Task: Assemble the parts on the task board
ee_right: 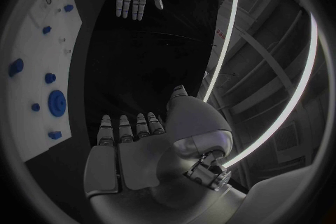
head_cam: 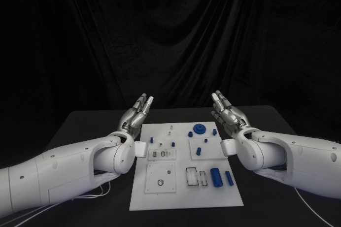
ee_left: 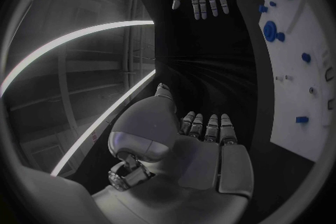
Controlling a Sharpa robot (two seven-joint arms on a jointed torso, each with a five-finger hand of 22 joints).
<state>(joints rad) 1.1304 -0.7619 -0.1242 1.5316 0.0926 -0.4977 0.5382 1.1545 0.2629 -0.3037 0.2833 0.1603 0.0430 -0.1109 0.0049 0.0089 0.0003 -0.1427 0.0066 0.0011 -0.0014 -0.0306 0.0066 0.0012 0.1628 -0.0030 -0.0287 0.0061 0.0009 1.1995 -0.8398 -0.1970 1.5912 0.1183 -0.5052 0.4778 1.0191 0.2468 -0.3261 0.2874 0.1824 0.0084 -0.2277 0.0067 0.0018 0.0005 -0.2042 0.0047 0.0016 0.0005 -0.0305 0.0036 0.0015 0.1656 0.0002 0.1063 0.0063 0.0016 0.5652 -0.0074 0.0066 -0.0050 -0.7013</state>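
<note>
My left hand (head_cam: 137, 113) and right hand (head_cam: 227, 113) are both raised with fingers straight and apart, holding nothing, flanking the top end of the white board (head_cam: 186, 197) in the frame's lower middle. Blue parts (head_cam: 216, 178) lie on it.

— What can't we make out on the flat white plastic task board (head_cam: 186, 197)?

— The small blue plastic parts (head_cam: 201, 137) near its far end are too tiny for us to tell their fine details, and the little markings beside them blur together.

— And in the wrist views?

— We lose the board past the circle's rim in both, so part of it is cut off. The black tabletop (head_cam: 85, 123) is nearly as dark as the curtain, but we can trace its far edge.
</note>
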